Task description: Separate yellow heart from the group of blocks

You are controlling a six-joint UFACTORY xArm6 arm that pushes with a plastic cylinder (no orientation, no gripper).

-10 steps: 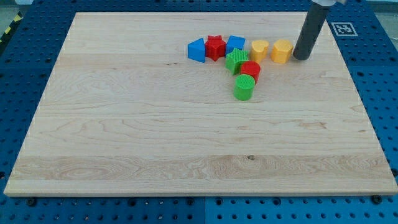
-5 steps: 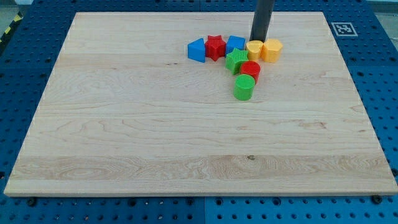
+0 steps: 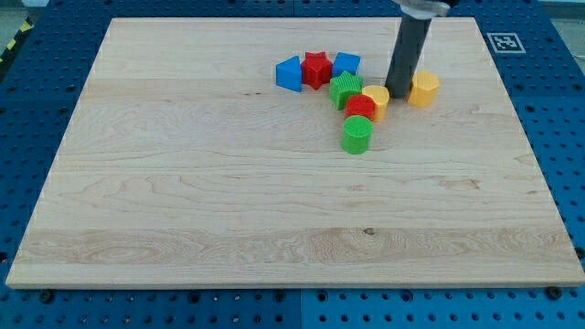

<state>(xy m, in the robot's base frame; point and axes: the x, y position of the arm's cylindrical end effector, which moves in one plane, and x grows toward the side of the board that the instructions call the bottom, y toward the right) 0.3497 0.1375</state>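
Two yellow blocks lie at the right end of the group. The left one, which looks like the yellow heart (image 3: 377,99), touches the red cylinder (image 3: 360,107). The other yellow block (image 3: 422,89) lies apart to the right. My tip (image 3: 398,93) stands between the two yellow blocks, close to both. The green block (image 3: 345,90) sits left of the heart and the green cylinder (image 3: 356,135) below the red cylinder.
A blue block (image 3: 289,73), a red star (image 3: 316,68) and another blue block (image 3: 345,64) form a row at the group's upper left. The wooden board (image 3: 183,201) lies on a blue perforated table. A marker tag (image 3: 505,42) lies at the top right.
My tip came in from the right and down between the two yellow blocks. The left yellow block slid down against the red cylinder. The right one shifted right and down.
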